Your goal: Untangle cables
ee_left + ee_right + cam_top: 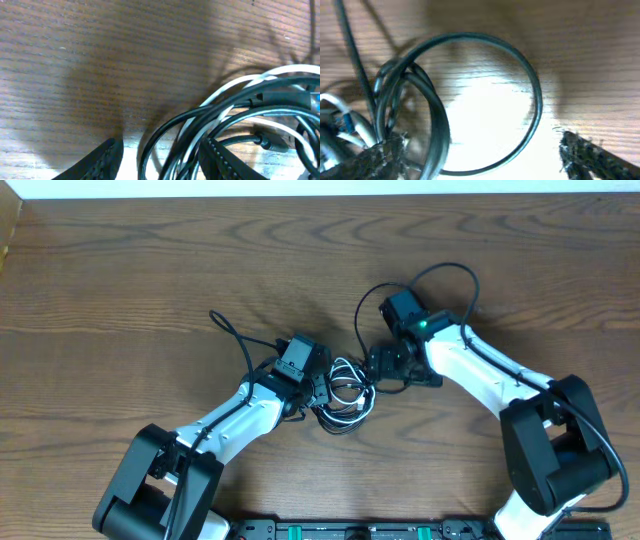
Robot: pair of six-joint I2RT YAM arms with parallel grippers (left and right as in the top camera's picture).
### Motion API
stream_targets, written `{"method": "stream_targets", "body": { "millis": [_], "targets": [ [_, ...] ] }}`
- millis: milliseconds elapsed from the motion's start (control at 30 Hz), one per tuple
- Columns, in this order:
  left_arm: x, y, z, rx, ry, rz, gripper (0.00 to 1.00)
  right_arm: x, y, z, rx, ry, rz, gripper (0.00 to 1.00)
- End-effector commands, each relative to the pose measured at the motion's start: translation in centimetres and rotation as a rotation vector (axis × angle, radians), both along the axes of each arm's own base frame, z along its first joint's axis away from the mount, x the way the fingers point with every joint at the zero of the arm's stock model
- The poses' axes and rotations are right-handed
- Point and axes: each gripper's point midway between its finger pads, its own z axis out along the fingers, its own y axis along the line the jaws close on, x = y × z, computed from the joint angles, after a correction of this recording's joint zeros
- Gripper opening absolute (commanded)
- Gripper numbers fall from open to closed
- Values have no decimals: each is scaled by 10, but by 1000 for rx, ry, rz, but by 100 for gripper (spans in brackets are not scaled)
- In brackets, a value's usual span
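Observation:
The cables lie knotted together at the table's middle, black cable looped around white cable. My left gripper reaches into the tangle from the left. In the left wrist view its jaws stand half apart, with several strands of black cable and white cable running between them; the left finger touches no strand. My right gripper comes in from the right and is wide open. A loop of black cable lies between its fingers, white cable beside the left one.
A thin black tail runs from the tangle upward and curves to the right. The right arm's own thicker cable arches above its wrist. Bare brown wooden table surrounds the tangle; the arm bases stand at the front edge.

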Motion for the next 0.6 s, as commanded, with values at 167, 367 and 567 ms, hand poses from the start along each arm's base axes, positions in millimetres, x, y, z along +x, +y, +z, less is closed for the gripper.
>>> {"method": "stream_targets", "body": {
  "millis": [167,367,567],
  "targets": [
    [-6,5,-11,21,30,9,54,13,-2,43,22,-91,14,99],
    [-6,5,-11,21,31,8,54,-1,-58,38,-202,-31,-115,99],
    [-6,5,-11,21,30,8,54,-15,-63,36,-196,39,-129,99]
  ]
}}
